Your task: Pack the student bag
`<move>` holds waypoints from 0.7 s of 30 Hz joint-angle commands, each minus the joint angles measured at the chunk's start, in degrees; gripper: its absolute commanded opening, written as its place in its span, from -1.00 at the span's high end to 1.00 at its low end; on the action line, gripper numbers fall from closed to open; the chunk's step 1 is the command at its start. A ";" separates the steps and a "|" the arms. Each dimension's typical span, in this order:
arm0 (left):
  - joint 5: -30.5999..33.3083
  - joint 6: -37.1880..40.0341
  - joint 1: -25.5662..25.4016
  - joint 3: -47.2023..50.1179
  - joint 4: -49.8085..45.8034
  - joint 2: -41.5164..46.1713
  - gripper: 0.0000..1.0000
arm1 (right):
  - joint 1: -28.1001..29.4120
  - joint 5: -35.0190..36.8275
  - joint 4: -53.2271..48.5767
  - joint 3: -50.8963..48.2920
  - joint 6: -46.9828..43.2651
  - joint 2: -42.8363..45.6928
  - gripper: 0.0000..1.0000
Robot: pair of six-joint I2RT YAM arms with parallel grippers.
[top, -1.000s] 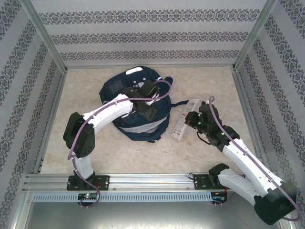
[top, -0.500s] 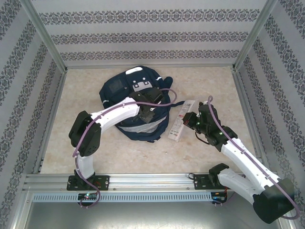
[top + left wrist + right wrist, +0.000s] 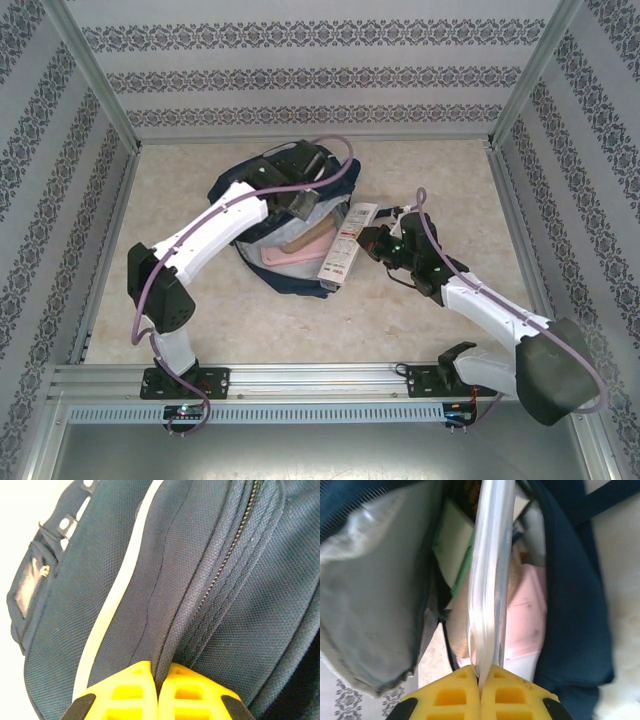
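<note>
Beige marbled tabletop (image 3: 420,320) inside patterned walls (image 3: 300,75), with student bag (image 3: 228,186) toward the back of its middle, mouth gaping over something pink (image 3: 300,255). Left gripper (image 3: 157,677) pinched tight on a navy fabric fold beside the zip (image 3: 230,555). Right gripper (image 3: 480,672) clamped on a long clear packet (image 3: 487,555) at the bag's open mouth.

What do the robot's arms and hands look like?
The left arm and right arm are white shells with black joints, each trailed by a purple cable. The left tool and right tool end in yellow fingers with square cut-outs and black edges.
</note>
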State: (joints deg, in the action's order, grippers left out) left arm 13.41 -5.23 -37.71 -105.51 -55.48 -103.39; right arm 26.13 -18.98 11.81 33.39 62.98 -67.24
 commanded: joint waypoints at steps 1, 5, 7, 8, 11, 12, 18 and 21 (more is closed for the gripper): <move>-3.10 -3.09 0.80 -5.98 -0.49 3.42 1.00 | 1.95 0.29 12.34 2.84 2.95 -4.07 1.00; -5.79 -4.33 2.58 -9.19 -0.30 3.17 1.00 | 3.78 0.63 21.02 6.19 7.14 -12.51 1.00; -7.26 -5.39 3.42 -10.26 -0.29 2.86 1.00 | 4.74 1.39 25.61 8.37 9.14 -16.89 1.00; -7.64 -5.72 3.61 -10.61 -0.34 2.70 1.00 | 5.12 2.22 26.67 9.46 9.78 -18.61 1.00; -8.81 -6.48 3.70 -11.12 -0.58 2.32 1.00 | 6.52 5.74 26.94 13.79 11.17 -23.89 1.00; -8.98 -6.69 3.70 -11.16 -0.59 2.23 1.00 | 6.92 6.60 26.92 15.20 11.33 -25.33 1.00; -9.54 -7.16 3.69 -10.85 -1.20 2.14 1.00 | 8.10 9.53 22.60 26.38 12.72 -36.15 0.97; -9.54 -6.90 3.70 -10.86 -1.29 2.14 1.00 | 7.94 7.43 15.47 32.66 11.83 -39.54 0.43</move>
State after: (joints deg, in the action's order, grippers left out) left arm 5.30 -10.39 -34.00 -112.75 -59.86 -103.35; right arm 33.91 -11.57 30.63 61.06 74.96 -104.79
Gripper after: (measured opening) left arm 0.056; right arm 0.245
